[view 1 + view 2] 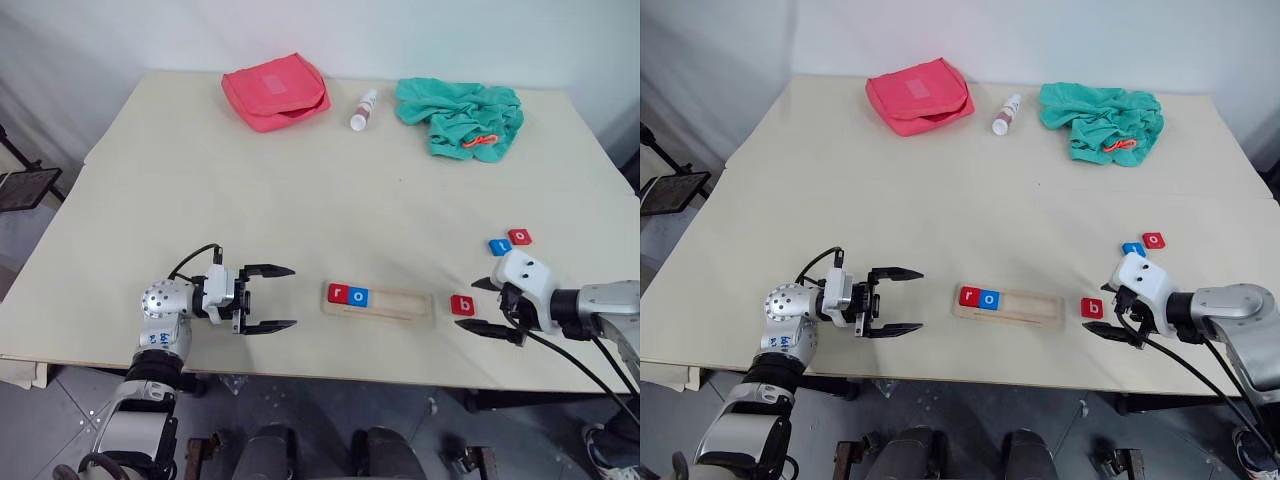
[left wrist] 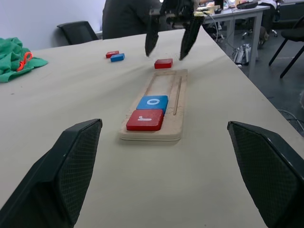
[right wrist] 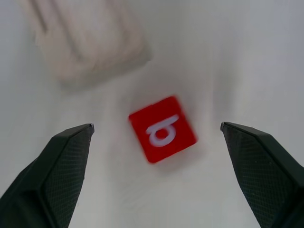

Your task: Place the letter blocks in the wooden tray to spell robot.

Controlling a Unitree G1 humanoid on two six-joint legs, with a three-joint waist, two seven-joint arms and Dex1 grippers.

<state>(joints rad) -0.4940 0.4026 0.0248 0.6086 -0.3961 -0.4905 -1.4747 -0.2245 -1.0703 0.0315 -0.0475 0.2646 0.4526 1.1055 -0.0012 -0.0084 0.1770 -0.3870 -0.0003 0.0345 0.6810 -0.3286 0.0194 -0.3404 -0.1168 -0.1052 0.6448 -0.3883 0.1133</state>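
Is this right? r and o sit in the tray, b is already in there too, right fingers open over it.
Not quite. The red b block lies on the table beside the wooden tray, not in it, as the left eye view shows. The rest holds: r and o are in, right gripper open.

Table (image 1: 300, 190) carries: tray (image 1: 400, 305); beyond it pouch (image 1: 275, 90), bottle (image 1: 363, 110), cloth (image 1: 460, 115); right, three blocks (image 1: 462, 304).
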